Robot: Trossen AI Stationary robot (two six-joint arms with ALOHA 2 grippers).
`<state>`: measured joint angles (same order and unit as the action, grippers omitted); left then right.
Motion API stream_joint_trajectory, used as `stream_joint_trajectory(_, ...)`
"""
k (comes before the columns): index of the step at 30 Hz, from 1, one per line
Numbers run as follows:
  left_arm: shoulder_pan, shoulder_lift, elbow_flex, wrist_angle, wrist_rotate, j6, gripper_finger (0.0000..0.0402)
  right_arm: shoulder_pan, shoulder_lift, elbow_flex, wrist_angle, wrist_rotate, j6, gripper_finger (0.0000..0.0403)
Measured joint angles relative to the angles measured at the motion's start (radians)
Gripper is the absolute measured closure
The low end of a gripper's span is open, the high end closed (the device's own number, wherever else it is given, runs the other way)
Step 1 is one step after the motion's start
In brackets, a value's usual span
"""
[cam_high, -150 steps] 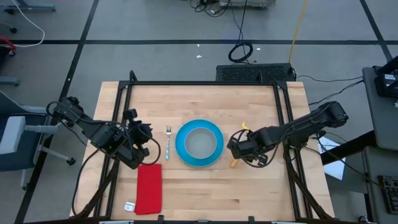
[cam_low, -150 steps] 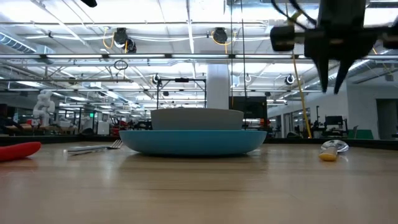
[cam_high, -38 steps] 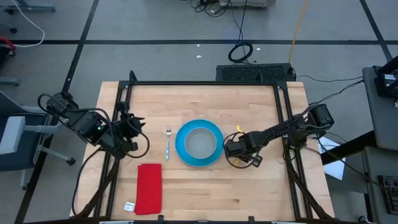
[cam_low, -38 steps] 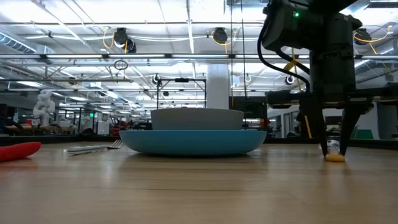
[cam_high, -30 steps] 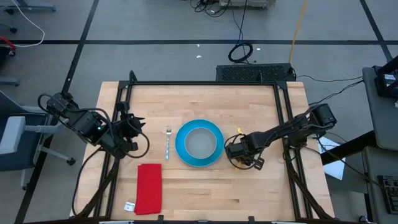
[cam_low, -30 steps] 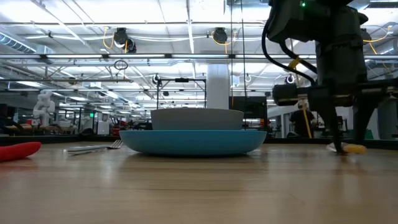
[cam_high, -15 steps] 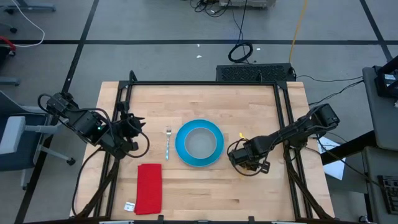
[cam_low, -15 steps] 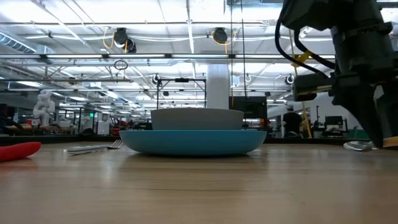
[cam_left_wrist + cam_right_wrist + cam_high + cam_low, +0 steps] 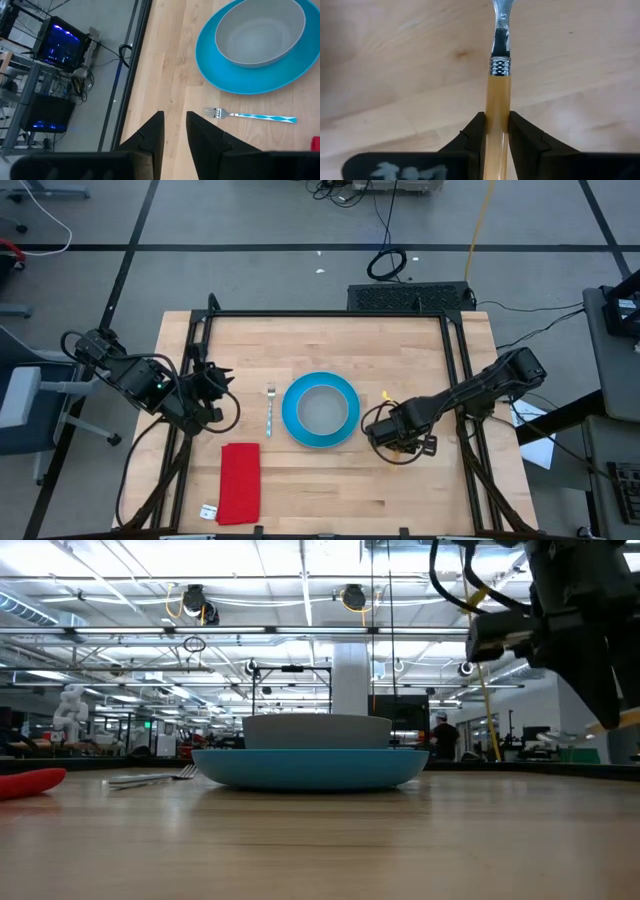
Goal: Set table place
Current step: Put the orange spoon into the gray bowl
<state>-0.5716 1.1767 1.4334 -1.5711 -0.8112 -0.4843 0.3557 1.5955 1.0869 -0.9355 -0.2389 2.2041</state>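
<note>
1. The right gripper [image 9: 497, 131] sits just right of the blue plate [image 9: 320, 410], toward the near-right part of the table [image 9: 330, 340]. Its jaws are clamped on the orange handle of the spoon [image 9: 498, 85], whose metal neck and bowl point forward over bare wood.
2. In the low view the right arm hangs above the table top at the far right, with the orange handle end showing at the picture's edge; no spoon lies on the wood there.
3. The grey bowl [image 9: 322, 407] rests inside the plate at the table's middle. The fork [image 9: 270, 408] lies just left of the plate, apart from its rim.
4. The left gripper [image 9: 173, 131] waits over the table's left edge by the black frame rail, jaws narrowly parted and holding nothing.
5. A red cloth [image 9: 240, 482] lies near the front-left, below the fork.
6. Bare wood spreads behind the plate to the far rail, and in front of it to the near edge.
</note>
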Motion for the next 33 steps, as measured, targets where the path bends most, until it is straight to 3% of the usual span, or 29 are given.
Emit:
stream_joint_trajectory(19,0.000,0.000,0.000,0.003,0.000,-0.072,0.0314,0.000,0.000,0.051,-0.034,-0.003,-0.326,0.0349)
stream_joint_trajectory(27,0.011,0.000,0.000,0.035,-0.001,-0.173,0.0314,0.000,0.000,0.051,-0.027,-0.081,-0.515,0.0349)
stream_joint_trajectory(33,0.037,0.000,0.000,0.077,0.000,-0.216,0.0314,0.002,-0.007,0.051,-0.028,-0.084,-0.655,0.0349)
